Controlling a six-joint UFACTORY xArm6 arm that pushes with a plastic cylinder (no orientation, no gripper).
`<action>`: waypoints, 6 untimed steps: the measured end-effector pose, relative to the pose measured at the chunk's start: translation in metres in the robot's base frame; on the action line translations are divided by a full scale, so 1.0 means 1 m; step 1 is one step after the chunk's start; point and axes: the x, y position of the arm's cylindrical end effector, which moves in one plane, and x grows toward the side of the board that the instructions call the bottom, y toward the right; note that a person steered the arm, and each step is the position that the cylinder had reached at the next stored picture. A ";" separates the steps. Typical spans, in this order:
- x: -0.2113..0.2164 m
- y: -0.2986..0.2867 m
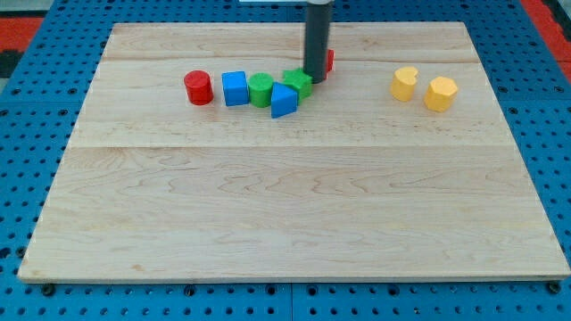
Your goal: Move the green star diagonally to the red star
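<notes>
Nearest the camera lies the bare near part of the wooden board (285,223). All blocks sit in its far part. A row is formed at left of centre: a red cylinder (198,87) at the far left, slightly apart from a blue cube (235,88), which touches a green cylinder (260,90). A blue wedge (283,101) is set just near and right of that cylinder, touching it. The green star (298,83) is found right of the cylinder, against the wedge's far side. The tip (316,80) is placed at the star's right edge. The red star (328,61) is mostly hidden behind the rod, just far and right of the green star. Two yellow blocks (404,84) (440,94) lie well apart to the right. No claw is carried, so no opening can be told.
</notes>
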 end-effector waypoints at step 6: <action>0.047 -0.061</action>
